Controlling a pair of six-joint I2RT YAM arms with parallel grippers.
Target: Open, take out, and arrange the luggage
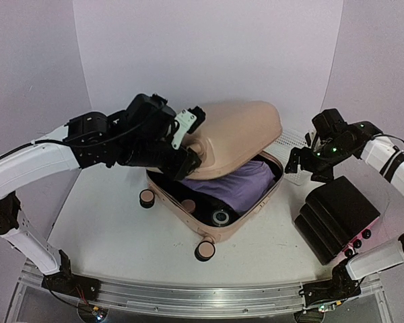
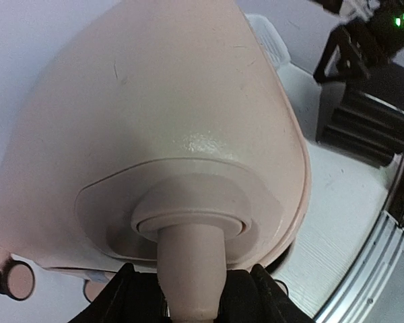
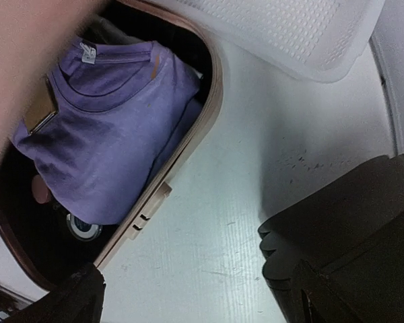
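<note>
Top external view: the luggage (image 1: pixel 178 205) lies in the middle of the table (image 1: pixel 114 222). Its lid (image 1: pixel 239 131) is raised partway, so a gap opens toward the near side. The left gripper (image 1: pixel 192 149) is at the lid's left end. The right gripper (image 1: pixel 303 165) hangs off the luggage's far right corner, beside a white mesh basket (image 1: pixel 293 138) and just beyond a black case (image 1: pixel 337 215). A purple shirt (image 1: pixel 239 183) shows inside the lower shell.

Left wrist view: both dark fingers (image 2: pixel 135 296) press against the sides of a pink stub (image 2: pixel 192 269) that sticks out of the lid. The gripper is clamped on that stub, and the lid fills the frame beyond it.

Right wrist view: the two fingers sit wide apart at the bottom corners with only bare table between them, so this gripper is released and holds nothing. Below it lie the luggage's right rim and the shirt packed inside, with the basket on the far side and the case to the right.

Opening looks to be the step in hand, and only partly done; nothing appears to have been taken out yet. The next move calls for swinging the lid further back until it rests open by itself, with a firm pinch on the stub. Then the free right arm can reach for the shirt.
</note>
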